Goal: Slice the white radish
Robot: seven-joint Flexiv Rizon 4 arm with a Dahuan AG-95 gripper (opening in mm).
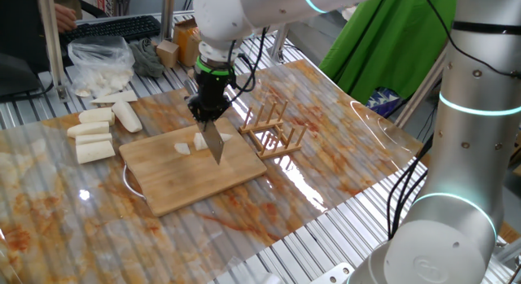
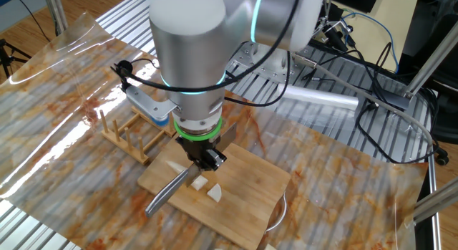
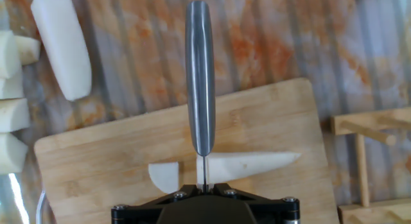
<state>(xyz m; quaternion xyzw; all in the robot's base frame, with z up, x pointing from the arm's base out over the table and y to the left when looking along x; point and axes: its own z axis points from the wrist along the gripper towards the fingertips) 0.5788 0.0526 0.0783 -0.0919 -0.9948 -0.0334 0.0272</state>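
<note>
The white radish (image 3: 247, 165) lies on the bamboo cutting board (image 3: 96, 166), its pointed tip toward the right. A cut-off piece (image 3: 164, 176) rests just left of it. My gripper (image 3: 203, 185) is shut on a steel knife (image 3: 200, 76), whose thin edge runs down over the radish, just in from its blunt end. In one fixed view the gripper (image 1: 207, 113) hangs over the board (image 1: 179, 186) with the knife (image 1: 214, 144) slanting down over the radish (image 1: 200, 142), beside the cut piece (image 1: 182, 148). The other fixed view shows the gripper (image 2: 202, 162), knife (image 2: 168, 193) and cut piece (image 2: 215, 194).
Several bigger blunt white chunks (image 1: 94, 137) lie left of the board. A clear bag of white pieces (image 1: 102, 60) sits behind them. A wooden rack (image 1: 273, 129) stands right of the board. The arm's base column (image 1: 464, 154) rises at the right.
</note>
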